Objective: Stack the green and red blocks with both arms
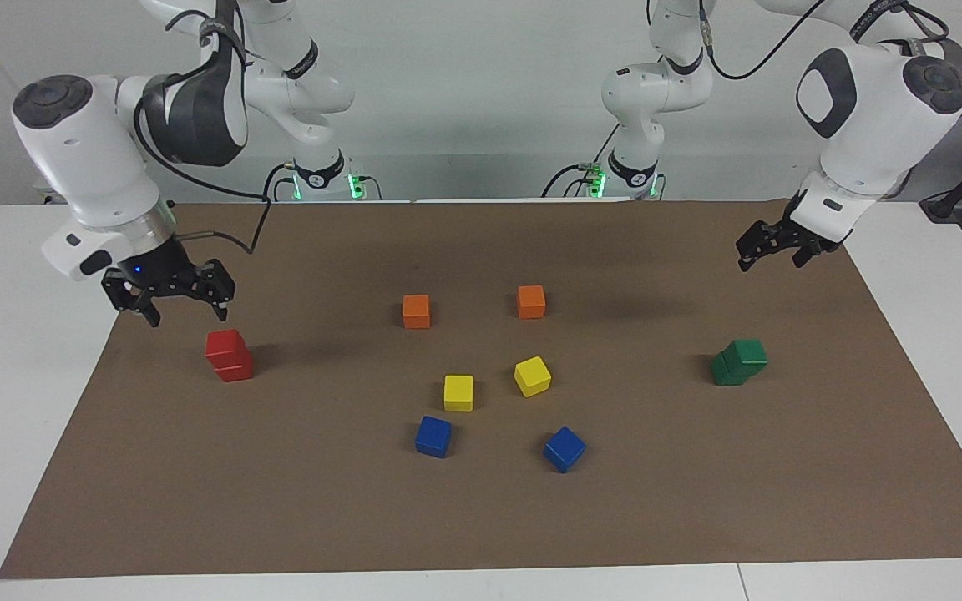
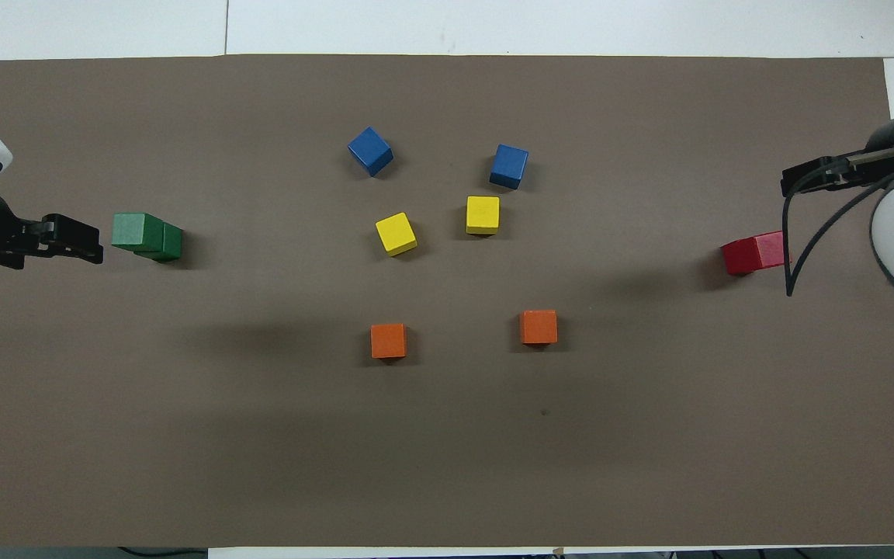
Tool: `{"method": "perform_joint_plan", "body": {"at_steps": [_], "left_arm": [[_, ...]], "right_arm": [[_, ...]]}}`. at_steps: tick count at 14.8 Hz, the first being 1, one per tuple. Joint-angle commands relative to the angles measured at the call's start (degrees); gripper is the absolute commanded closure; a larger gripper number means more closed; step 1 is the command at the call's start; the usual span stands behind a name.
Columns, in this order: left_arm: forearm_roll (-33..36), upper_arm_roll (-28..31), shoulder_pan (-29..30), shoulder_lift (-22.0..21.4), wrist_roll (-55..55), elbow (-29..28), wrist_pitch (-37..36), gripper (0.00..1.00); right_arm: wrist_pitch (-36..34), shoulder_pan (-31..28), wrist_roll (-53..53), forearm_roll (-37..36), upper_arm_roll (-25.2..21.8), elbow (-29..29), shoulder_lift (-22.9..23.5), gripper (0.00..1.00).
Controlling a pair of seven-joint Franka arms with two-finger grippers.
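Orange (image 1: 416, 310), yellow (image 1: 458, 392) and blue cubes (image 1: 433, 436) on brown mat (image 1: 481, 517).

White arms (image 1: 88, 159), grey joints, black cables

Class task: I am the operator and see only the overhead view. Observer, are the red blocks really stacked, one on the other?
Observer: Yes, the facing view shows the red stack two blocks high.
Operator: And the green ones?
Observer: The green stack is two high, the upper block offset from the lower.
Operator: Is either gripper touching a stack?
Observer: No. The right gripper and left gripper hang raised, open and empty.
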Motion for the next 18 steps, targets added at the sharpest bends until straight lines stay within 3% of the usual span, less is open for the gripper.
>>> {"method": "perform_joint_plan", "body": {"at_steps": [1,5,12,18], "left_arm": [[0.52,0.46,-1.5,-0.33,-0.91,1.27,-2.38,0.0],[-0.01,0.55,-0.89,1.25,-0.73,4.96,-3.62,0.0],[-0.01,0.46,-0.89,-0.68,-1.25,3.29,-3.87,0.0],[-0.01,-0.42,-0.45,-0.33,-1.26,5.4,-5.19,0.0]], "right_arm": [[-2.6,-0.42,0.96,0.39,0.31,-3.49,-4.02,0.0],[-6.19,-0.33,2.71,0.47,0.58,-4.38,-6.57,0.0],[-7.44,2.47,2.98,0.39,1.55,-3.94,-8.95,0.0],[-7.7,5.02,3.95,0.39,1.73,-3.24,-9.12,0.0]]}}
